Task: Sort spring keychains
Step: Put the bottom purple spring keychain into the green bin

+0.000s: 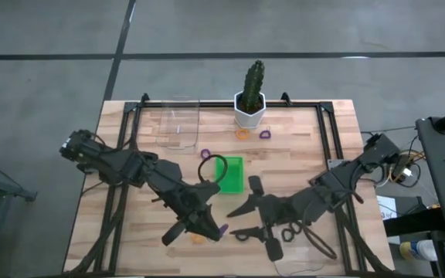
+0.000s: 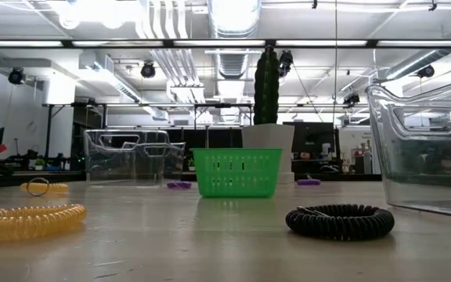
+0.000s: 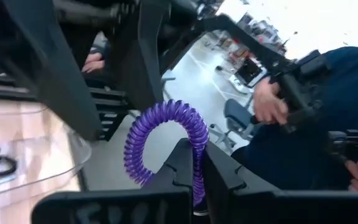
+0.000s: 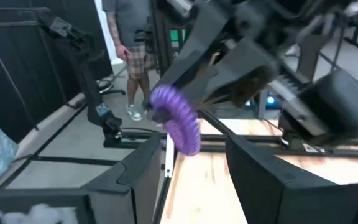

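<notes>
On the wooden table (image 1: 300, 147), the left gripper (image 1: 216, 229) clamps a purple keychain (image 3: 160, 146), lifted clear for sorting; the right gripper (image 1: 246, 220), fingers apart, faces it, likely for handover.

A purple keychain (image 3: 166, 140) shows against the dark left gripper (image 3: 194, 171). On the pale wood-grain bench (image 2: 210, 243) lie a black keychain (image 2: 340, 222) and a translucent yellow-orange keychain (image 2: 28, 220). The slotted tray (image 2: 236, 172) is bright green; the cactus (image 1: 253, 80) is dark green in a white pot (image 1: 249, 111).
</notes>
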Controlling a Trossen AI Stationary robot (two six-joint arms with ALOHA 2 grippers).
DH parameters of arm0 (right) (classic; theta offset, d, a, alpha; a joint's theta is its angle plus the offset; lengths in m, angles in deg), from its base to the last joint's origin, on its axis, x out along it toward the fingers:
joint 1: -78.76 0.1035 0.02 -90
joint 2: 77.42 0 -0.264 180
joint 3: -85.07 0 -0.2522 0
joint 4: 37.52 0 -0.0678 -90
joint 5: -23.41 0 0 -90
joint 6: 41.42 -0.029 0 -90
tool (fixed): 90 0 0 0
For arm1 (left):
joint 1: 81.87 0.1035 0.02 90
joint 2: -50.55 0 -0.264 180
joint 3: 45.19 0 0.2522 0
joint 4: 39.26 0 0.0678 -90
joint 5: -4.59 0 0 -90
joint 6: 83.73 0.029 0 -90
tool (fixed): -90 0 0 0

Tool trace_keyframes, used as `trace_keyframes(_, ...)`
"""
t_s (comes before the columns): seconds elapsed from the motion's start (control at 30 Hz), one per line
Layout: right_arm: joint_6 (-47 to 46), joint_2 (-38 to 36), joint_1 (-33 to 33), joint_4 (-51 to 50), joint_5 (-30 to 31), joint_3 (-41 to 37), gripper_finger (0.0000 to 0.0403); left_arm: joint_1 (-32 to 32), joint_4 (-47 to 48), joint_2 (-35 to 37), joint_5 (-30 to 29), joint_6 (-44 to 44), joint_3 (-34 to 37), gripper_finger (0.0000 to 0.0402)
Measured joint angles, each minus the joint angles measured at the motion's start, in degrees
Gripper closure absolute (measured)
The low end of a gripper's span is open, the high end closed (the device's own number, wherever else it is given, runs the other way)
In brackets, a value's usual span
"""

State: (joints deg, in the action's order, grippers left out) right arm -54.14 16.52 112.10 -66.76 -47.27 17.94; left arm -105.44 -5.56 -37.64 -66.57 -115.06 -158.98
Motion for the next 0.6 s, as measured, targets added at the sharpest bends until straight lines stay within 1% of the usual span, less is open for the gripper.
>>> trace_keyframes(0.23,1.14,1.62,-0.24,3.82,-0.38,-0.01,0.0231,0.59,-0.01,-0.28,0.81,-0.36,0.00,0.0391)
trace_keyframes(0.3,0.82,1.67,-0.41,4.04,-0.81,0.01,0.0241,0.59,0.01,-0.33,1.04,-0.67,0.00,0.0391)
trace_keyframes(0.37,-0.27,1.80,-0.54,4.59,-2.15,0.00,0.0271,0.59,0.07,-0.35,1.19,-0.51,0.00,0.0391)
trace_keyframes(0.43,-0.60,1.95,-0.79,5.41,-3.94,0.00,0.0323,0.63,-0.24,-0.33,1.05,-0.55,0.00,0.0386)
trace_keyframes(0.47,-0.60,1.95,-0.87,5.43,-4.94,0.00,0.0356,0.65,-0.29,-0.33,0.76,-0.57,0.00,0.0379)
trace_keyframes(0.5,-0.57,1.95,-0.89,5.37,-5.36,0.00,0.0372,0.70,-0.18,-0.33,0.61,-0.60,0.00,0.0372)
trace_keyframes(0.6,-0.99,1.95,-0.94,4.96,-5.67,0.00,0.0385,0.77,1.48,-0.06,-1.42,-1.92,0.00,0.0347)
